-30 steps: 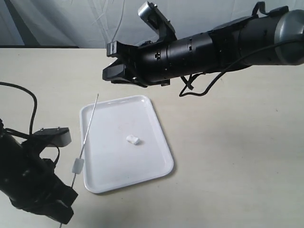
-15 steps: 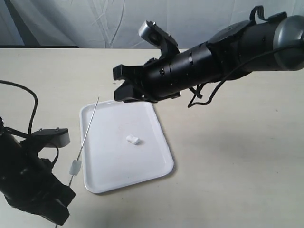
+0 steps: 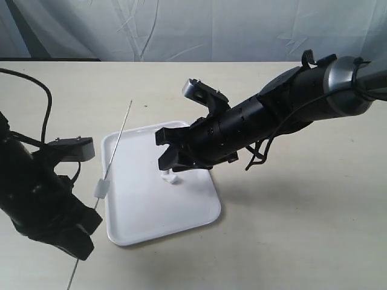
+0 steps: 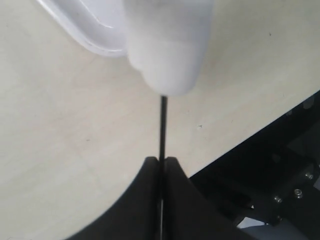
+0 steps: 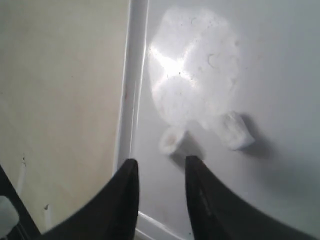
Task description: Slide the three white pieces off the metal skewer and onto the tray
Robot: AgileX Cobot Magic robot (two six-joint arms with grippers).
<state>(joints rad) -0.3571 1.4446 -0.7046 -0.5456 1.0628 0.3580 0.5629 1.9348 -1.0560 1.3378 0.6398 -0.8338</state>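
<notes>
Skewer is being clamped by left tool, one piece threaded just ahead of it. Right tool is being held open over tray, with second piece and third piece lying just beyond its tips. One slide-off is judged left.

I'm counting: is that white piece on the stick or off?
On. The metal skewer runs straight through the white piece.

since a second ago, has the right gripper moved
Yes. Against the tray, the right gripper has shifted from beyond its far edge to over its middle, close to the loose white piece.
</notes>
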